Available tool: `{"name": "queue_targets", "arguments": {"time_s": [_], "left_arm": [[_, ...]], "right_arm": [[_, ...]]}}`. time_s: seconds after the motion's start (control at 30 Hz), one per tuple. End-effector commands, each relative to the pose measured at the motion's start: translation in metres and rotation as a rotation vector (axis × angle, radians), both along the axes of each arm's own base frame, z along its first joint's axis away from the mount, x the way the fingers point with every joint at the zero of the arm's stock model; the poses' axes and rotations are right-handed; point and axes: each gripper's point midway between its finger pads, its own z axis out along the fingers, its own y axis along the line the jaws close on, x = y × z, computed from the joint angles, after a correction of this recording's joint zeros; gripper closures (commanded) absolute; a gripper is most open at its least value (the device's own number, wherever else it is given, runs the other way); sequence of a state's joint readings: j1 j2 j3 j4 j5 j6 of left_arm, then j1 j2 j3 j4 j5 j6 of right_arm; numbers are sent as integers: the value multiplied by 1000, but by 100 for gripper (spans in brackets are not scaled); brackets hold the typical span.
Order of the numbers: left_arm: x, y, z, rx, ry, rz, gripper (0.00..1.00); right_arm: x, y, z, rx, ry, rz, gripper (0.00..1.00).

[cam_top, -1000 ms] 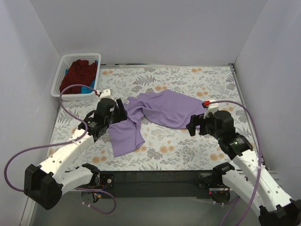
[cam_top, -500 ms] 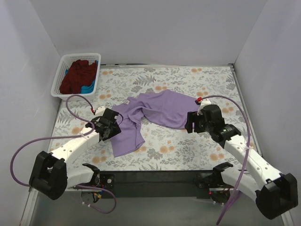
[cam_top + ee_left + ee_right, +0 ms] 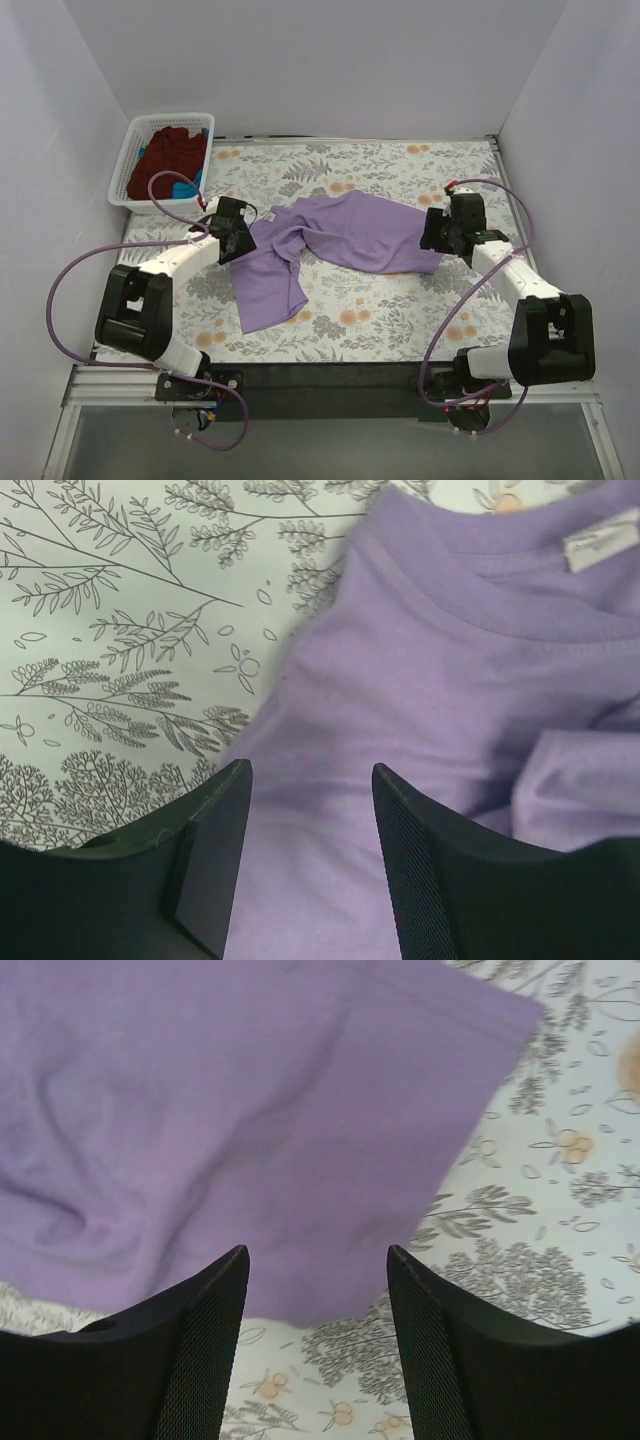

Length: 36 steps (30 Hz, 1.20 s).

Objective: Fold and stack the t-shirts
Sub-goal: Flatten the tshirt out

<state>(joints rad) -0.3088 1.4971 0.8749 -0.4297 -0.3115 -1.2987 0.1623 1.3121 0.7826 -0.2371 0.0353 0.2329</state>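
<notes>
Lavender cloth sprawls across the middle of the floral worktop: the lavender t-shirt lies unfolded and rumpled, with one flap trailing toward the near edge at its left end. We see the left arm reaching to that left end. Its jaws stand about half open over the cloth near the neckline, where a small label shows. The right arm reaches to the shirt's right end, its jaws also only part open, with the shirt's corner and edge lying below and between them. We cannot tell whether either pair touches the cloth. In the far left corner sits a white basket holding a maroon t-shirt and a blue t-shirt, well apart from the lavender one.
</notes>
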Motion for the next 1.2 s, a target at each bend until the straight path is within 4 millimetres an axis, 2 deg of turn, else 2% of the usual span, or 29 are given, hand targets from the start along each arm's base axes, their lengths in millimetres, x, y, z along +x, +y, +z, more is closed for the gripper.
{"name": "queue_targets", "arguments": {"time_s": [0.0, 0.1, 0.23, 0.27, 0.33, 0.37, 0.43, 0.47, 0.57, 0.83, 0.93, 1.03, 1.07, 1.1, 1.17], "left_arm": [[10, 6, -6, -38, -3, 4, 50], [11, 13, -9, -48, 4, 21, 50], [8, 17, -19, -22, 31, 24, 50], [8, 17, -21, -18, 38, 19, 50], [7, 18, -25, -10, 52, 22, 50], [7, 19, -28, -2, 63, 23, 51], [8, 21, -28, 10, 66, 24, 50], [7, 22, -30, 15, 73, 27, 51], [6, 24, -33, 26, 80, 32, 50], [5, 26, -38, 40, 100, 34, 50], [5, 27, -38, 46, 102, 35, 50], [4, 29, -39, 56, 106, 38, 50], [4, 29, -39, 59, 106, 37, 50], [4, 31, -40, 67, 108, 41, 50], [2, 33, -42, 75, 117, 44, 50]], "right_arm": [[35, -37, 15, -2, -82, -157, 36], [47, -57, 7, -33, -76, -226, 35], [65, -67, -2, -56, -58, -246, 32], [67, -69, -11, -71, -37, -241, 32], [76, -70, -11, -79, -42, -238, 32], [78, -71, -20, -87, -23, -236, 32], [85, -73, -23, -104, -16, -229, 32], [86, -73, -32, -110, 5, -227, 32], [89, -75, -41, -123, 28, -226, 32], [96, -69, -58, -103, 66, -205, 38], [99, -68, -63, -101, 77, -196, 49], [105, -69, -64, -112, 75, -188, 73], [108, -71, -61, -120, 65, -189, 92], [110, -74, -55, -137, 55, -193, 98], [122, -76, -25, -137, -13, -205, 99]]}}
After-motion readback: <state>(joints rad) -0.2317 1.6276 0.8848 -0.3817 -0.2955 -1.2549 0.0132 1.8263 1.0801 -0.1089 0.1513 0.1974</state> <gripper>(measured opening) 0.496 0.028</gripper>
